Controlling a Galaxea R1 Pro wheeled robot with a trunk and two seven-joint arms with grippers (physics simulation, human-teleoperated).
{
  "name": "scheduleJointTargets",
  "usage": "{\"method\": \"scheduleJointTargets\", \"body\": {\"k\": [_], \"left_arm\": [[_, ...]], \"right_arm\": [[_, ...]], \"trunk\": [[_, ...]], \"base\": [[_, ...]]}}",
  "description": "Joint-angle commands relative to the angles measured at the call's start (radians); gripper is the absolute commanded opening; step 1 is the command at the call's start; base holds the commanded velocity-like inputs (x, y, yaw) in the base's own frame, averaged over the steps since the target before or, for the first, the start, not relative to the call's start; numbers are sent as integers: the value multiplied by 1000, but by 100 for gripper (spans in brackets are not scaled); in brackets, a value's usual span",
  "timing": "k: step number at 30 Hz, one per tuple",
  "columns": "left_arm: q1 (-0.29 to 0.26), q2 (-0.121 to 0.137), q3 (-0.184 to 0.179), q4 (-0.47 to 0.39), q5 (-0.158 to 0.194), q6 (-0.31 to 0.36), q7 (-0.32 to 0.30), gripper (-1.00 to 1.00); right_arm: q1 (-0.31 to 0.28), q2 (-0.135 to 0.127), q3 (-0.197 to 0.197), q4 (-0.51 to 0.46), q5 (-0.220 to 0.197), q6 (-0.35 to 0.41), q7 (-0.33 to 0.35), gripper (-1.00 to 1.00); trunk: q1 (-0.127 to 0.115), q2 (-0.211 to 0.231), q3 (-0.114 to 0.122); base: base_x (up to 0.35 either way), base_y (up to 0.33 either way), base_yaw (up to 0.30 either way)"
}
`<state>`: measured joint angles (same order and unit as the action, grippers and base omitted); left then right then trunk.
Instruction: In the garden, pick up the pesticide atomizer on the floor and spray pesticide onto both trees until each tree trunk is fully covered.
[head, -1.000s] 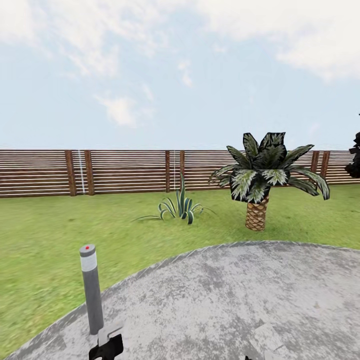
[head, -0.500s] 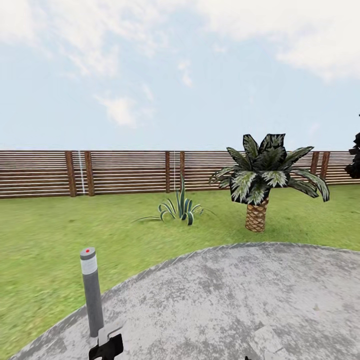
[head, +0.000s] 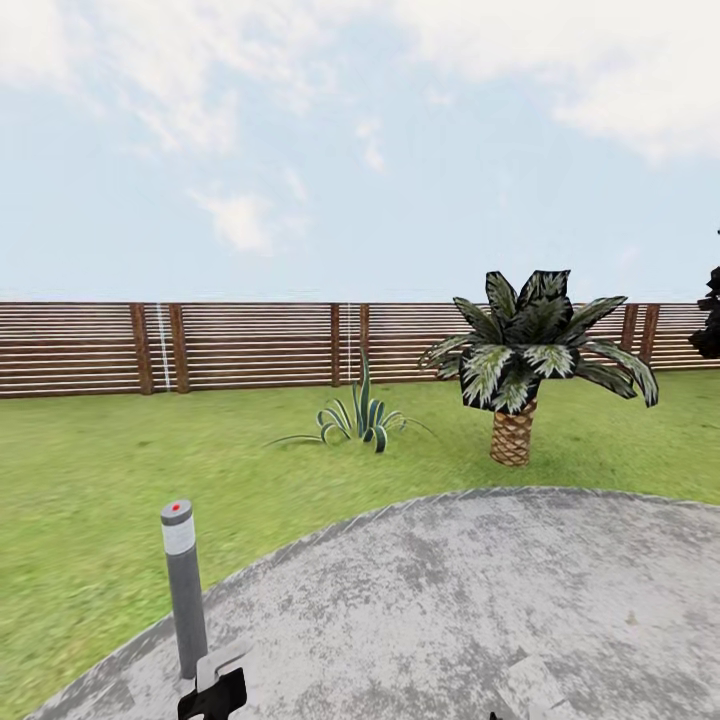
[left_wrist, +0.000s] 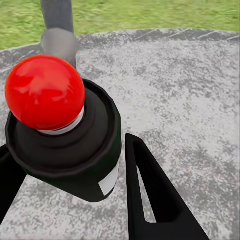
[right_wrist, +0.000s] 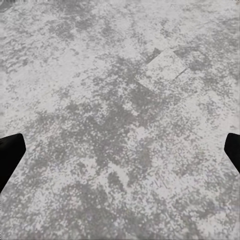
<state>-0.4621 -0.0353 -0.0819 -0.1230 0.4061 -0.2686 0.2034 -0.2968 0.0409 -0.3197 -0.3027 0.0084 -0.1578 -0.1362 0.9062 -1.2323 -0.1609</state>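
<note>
My left gripper (left_wrist: 65, 145) is shut on the pesticide atomizer (left_wrist: 45, 92), a dark bottle with a round red top and a white label, gripped between the black fingers (left_wrist: 150, 200). In the head view the gripper (head: 213, 695) shows at the bottom edge, with the sprayer's pale grey part (head: 222, 662) sticking up from it. My right gripper (right_wrist: 120, 150) hangs open over bare grey paving, its fingertips (right_wrist: 10, 150) far apart and nothing between them. The trees and one trunk are in view.
A grey bollard (head: 184, 590) with a red dot stands just beyond my left gripper, at the rim of the round paved pad (head: 480, 600). Past it lie lawn (head: 90, 460), a spiky plant (head: 362, 418), a short palm (head: 515, 370) and the slatted fence (head: 260, 345). A dark conifer (head: 710, 320) shows at the right edge.
The whole view has crept slightly, so the bollard and the pad's edge sit a little lower in the picture. Both grippers look unchanged.
</note>
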Motion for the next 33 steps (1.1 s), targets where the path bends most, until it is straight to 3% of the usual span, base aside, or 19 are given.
{"method": "scheduleJointTargets", "body": {"k": [1, 33], "left_arm": [[-1, 0, -9, 0, 7, -3, 5, -100], [0, 0, -9, 0, 7, -3, 5, -100]], "right_arm": [[-1, 1, -2, 0, 1, -3, -2, 100], [-1, 1, -2, -1, 0, -3, -2, 100]], "trunk": [[-4, 6, 2], [-127, 230, 102]], "base": [[0, 0, 0], [0, 0, 0]]}}
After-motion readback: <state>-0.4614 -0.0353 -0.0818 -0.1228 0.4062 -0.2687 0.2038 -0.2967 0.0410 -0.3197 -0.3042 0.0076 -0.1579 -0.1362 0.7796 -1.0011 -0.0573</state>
